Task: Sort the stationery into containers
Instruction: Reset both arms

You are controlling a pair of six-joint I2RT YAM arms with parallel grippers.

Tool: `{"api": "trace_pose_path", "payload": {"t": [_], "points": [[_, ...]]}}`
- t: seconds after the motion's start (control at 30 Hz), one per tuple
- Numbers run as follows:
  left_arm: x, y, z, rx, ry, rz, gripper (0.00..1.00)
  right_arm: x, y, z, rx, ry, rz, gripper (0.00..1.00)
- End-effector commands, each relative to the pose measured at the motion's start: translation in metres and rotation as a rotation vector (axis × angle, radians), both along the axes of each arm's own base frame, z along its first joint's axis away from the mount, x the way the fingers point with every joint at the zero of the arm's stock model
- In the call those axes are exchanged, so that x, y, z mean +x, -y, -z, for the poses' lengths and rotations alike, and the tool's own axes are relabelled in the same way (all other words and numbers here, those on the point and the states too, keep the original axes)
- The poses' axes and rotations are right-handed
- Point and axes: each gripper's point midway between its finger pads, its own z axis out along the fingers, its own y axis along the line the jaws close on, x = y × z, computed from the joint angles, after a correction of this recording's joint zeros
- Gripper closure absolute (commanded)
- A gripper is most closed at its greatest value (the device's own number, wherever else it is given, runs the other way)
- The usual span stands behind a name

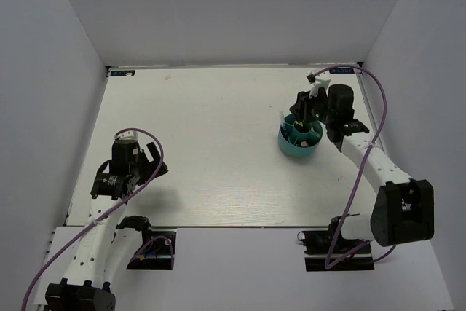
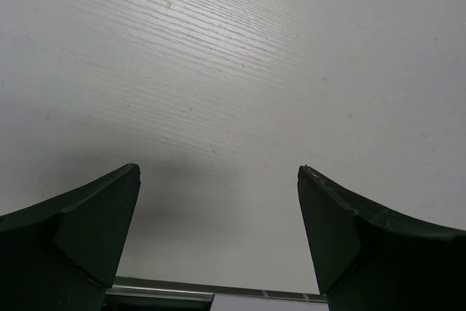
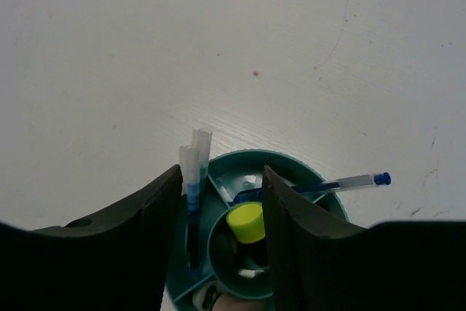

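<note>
One round teal plastic tub with inner dividers is in view. Three thin pens show in it: two upright clear-barrelled pens standing side by side, and one blue-tipped pen lying across the rim. There is one yellow-capped marker. Two black claws show: the left claw and the right claw.

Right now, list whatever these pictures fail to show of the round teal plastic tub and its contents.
1. Right wrist view: the near half of the round teal plastic tub is hidden behind the fingers of the right gripper and cut by the bottom edge.
2. Same view: the yellow-capped marker shows its cap only; its barrel is sunk in the tub.
3. Top view: the tub's contents are too small, partly under the gripper.
</note>
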Motion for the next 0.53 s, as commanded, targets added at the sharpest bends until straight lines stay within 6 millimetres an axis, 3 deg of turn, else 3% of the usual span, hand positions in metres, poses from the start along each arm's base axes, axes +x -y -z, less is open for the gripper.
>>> {"api": "trace_pose_path", "payload": {"t": [0.0,0.03,0.1,0.13,0.17,0.2,0.23,0.3,0.33,0.4,0.43,0.5], "points": [[0.004,0.001,-0.004,0.001,0.027,0.013,0.01,-0.033,-0.006,-0.041,-0.050,-0.033,-0.141,0.48],[0.006,0.003,-0.005,-0.005,0.038,0.029,0.04,-0.054,-0.003,-0.025,-0.102,-0.116,-0.184,0.42],[0.006,0.012,-0.005,-0.037,0.049,0.074,0.16,-0.073,-0.003,-0.036,-0.115,-0.093,-0.226,0.27],[0.010,0.017,-0.008,-0.051,0.068,0.100,0.53,-0.085,0.001,-0.028,-0.122,-0.151,-0.222,0.25],[0.011,0.024,-0.010,-0.071,0.086,0.151,0.76,-0.096,0.004,-0.021,-0.123,-0.204,-0.211,0.23],[0.010,0.032,-0.008,-0.097,0.083,0.185,0.92,-0.103,0.006,-0.016,-0.118,-0.246,-0.194,0.10],[0.010,0.034,-0.009,-0.107,0.088,0.200,1.00,-0.108,0.008,-0.009,-0.116,-0.267,-0.172,0.10],[0.010,0.046,-0.010,-0.140,0.093,0.272,1.00,-0.108,0.027,0.008,-0.094,-0.299,-0.003,0.10],[0.010,0.048,-0.010,-0.147,0.095,0.294,0.71,-0.113,0.031,0.016,-0.090,-0.300,0.030,0.10],[0.011,0.052,-0.009,-0.160,0.096,0.311,0.10,-0.104,0.047,0.016,-0.113,-0.248,0.137,0.10],[0.010,0.052,-0.007,-0.154,0.093,0.320,0.00,-0.111,0.053,0.023,-0.118,-0.239,0.161,0.10],[0.010,0.051,-0.004,-0.148,0.079,0.322,0.00,-0.111,0.061,0.021,-0.129,-0.214,0.201,0.10]]}}
